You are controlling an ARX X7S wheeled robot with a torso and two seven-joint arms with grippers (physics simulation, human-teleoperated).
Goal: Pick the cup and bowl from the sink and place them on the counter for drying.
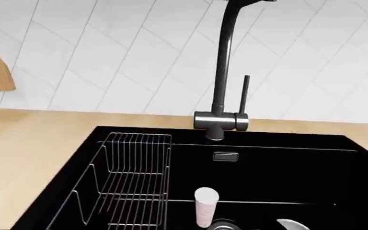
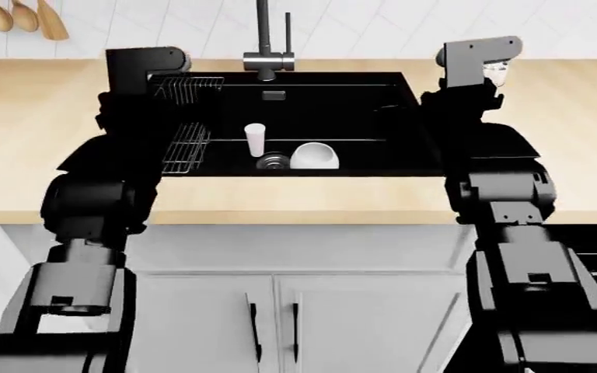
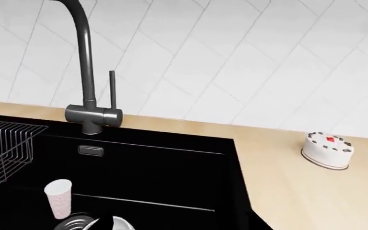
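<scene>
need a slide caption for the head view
Cup and bowl sit in the black sink between both raised arms.

— What do I see of my own rig?

— From the head camera, two arms, all glossy black, built of blocky, angular segments joined by rounded housings. The left arm [image 2: 96, 202] and the right arm [image 2: 500, 194] each end in a boxy grey-black wrist module.

— Any markings or cables?

— None I can make out; the lower links carry small recessed panels.
</scene>
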